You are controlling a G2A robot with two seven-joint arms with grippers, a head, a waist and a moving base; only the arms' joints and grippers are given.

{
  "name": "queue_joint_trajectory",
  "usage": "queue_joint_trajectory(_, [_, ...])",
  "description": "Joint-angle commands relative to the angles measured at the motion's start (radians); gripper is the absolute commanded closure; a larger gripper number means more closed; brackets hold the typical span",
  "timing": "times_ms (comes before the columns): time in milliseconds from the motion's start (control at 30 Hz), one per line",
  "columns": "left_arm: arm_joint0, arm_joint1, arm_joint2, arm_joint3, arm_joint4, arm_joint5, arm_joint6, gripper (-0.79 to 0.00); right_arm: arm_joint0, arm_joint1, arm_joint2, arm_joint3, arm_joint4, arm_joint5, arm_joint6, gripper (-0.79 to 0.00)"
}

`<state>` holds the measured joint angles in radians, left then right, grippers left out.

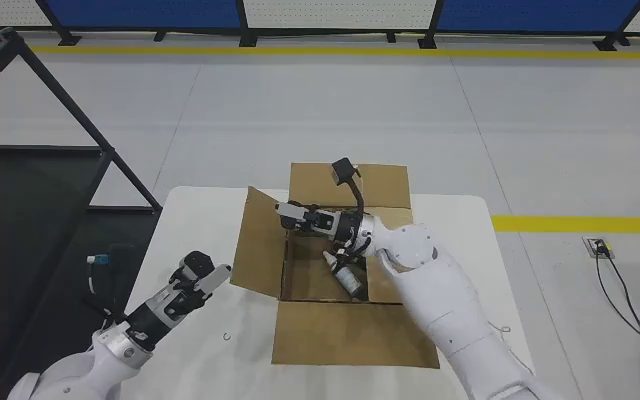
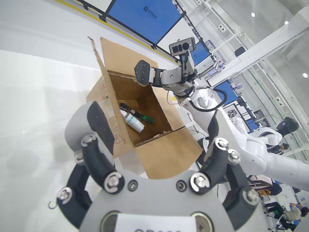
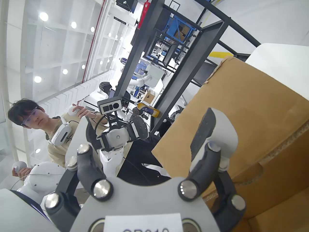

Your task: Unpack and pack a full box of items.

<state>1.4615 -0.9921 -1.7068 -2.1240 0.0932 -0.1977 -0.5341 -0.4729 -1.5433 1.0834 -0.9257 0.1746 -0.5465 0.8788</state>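
My right gripper [image 1: 288,213] hangs over the open brown cardboard box [image 1: 350,335], near its left wall, jaws apart and empty. My left gripper [image 1: 208,270] hovers above the white table [image 1: 190,330] just left of the box, jaws also apart, holding nothing. On the box floor lie 1 white cylindrical bottle [image 2: 134,121] and 1 black-and-green tool [image 2: 141,116], side by side.

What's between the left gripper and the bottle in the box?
The cardboard box's side flap stands between the left gripper and the white bottle, plus a strip of bare table; top view shows it.
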Motion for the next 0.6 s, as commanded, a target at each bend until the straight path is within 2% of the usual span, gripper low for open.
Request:
queue_joint_trajectory(0, [-0.024, 0.002, 0.009, -0.012, -0.033, -0.003, -0.042, -0.785, -0.079, 0.028, 0.066, -0.129, -0.02, 0.022, 0.018, -0.785])
queue_joint_trajectory(133, [-0.099, 0.005, 0.048, -0.023, -0.066, 0.019, -0.123, -0.785, -0.246, 0.077, 0.202, -0.389, -0.071, 0.08, 0.053, -0.785])
queue_joint_trajectory(233, [-0.183, 0.005, 0.116, -0.012, -0.055, 0.055, -0.17, -0.785, -0.372, 0.104, 0.293, -0.573, -0.106, 0.122, 0.062, -0.785])
queue_joint_trajectory(367, [-0.326, -0.003, 0.259, 0.052, -0.077, 0.119, -0.228, -0.785, -0.509, 0.129, 0.392, -0.748, -0.135, 0.16, 0.072, -0.785])
queue_joint_trajectory(567, [-0.566, -0.037, 0.505, 0.216, -0.104, 0.193, -0.268, -0.785, -0.672, 0.157, 0.528, -0.888, -0.135, 0.173, 0.073, -0.785])
